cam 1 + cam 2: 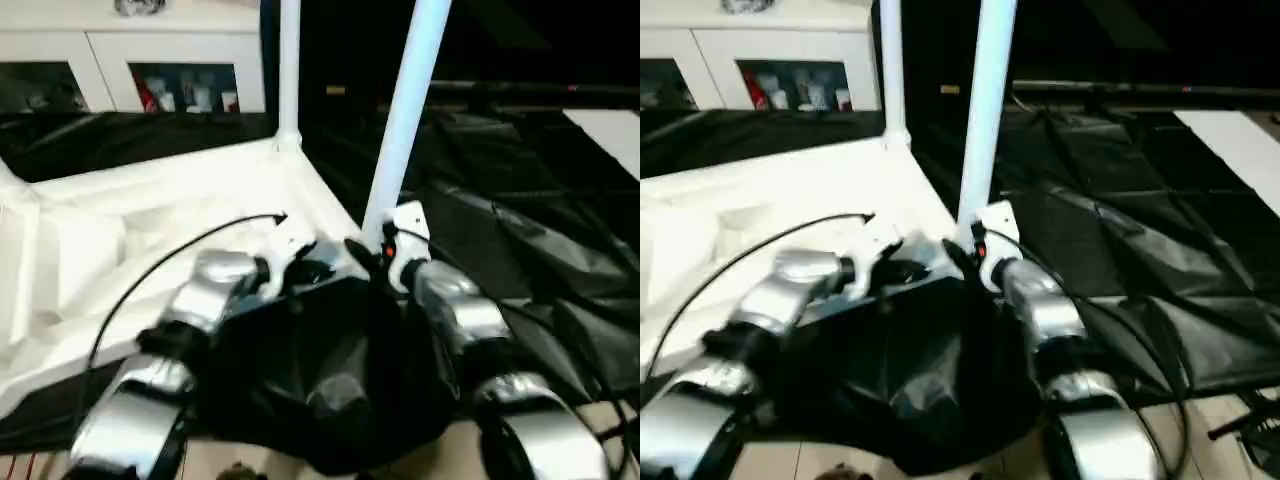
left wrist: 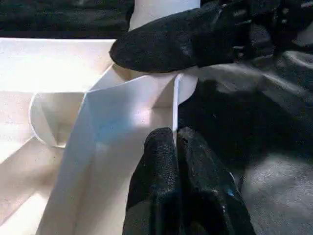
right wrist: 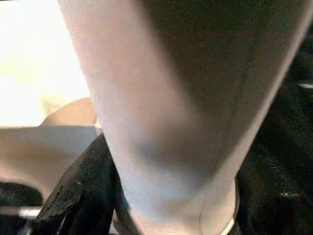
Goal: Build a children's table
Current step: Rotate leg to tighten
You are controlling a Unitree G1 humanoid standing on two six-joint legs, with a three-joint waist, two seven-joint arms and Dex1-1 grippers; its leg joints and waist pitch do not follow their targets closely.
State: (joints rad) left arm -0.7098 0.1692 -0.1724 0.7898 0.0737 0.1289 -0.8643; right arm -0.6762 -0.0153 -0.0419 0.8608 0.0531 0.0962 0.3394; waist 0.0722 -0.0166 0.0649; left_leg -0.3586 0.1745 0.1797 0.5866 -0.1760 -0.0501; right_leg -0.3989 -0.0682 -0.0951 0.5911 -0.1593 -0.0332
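The large white plastic tabletop [image 1: 150,230] lay ribbed side up on black sheeting [image 1: 520,250]. One long white tubular leg [image 1: 289,70] stood in its far corner socket; a second leg [image 1: 405,110] rose at the near corner, the right gripper [image 3: 146,205] clasped around its base. The left gripper [image 2: 176,161] pinched the tabletop's thin rim. The far left corner had a leg too.

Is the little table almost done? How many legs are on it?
Not yet. The tabletop lies upside down, and one leg already stands in its far corner. The right gripper holds a second leg at the near corner; the left gripper pinches the tabletop's rim to steady it. Whether that leg is fully in, I cannot tell. The far left corner has a leg too.
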